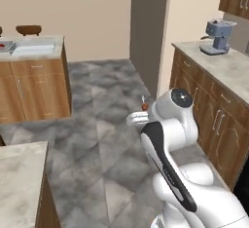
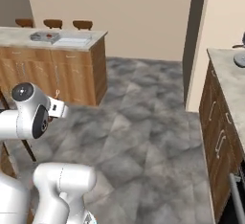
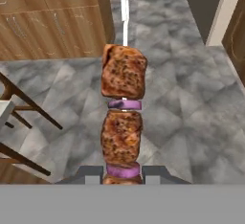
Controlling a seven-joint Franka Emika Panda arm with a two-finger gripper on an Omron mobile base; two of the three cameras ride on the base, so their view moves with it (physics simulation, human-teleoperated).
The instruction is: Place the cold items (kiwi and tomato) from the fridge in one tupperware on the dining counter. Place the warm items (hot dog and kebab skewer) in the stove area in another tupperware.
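My gripper is shut on the lower end of the kebab skewer, which has brown meat chunks, purple onion slices and a pale stick pointing away from the hand. From the left base the gripper hangs over the open floor with the skewer's tip above it. From the right base the gripper is seen beside the arm's elbow. Two tupperwares stand far off on the dining counter: a clear one and one holding something small and red. I cannot tell whether the kiwi or hot dog are in them.
Grey tiled floor stretches between the dining counter and a wall counter on the right that carries a coffee machine. Stools stand behind the dining counter. Another counter corner is near left, and dark chair legs are close by.
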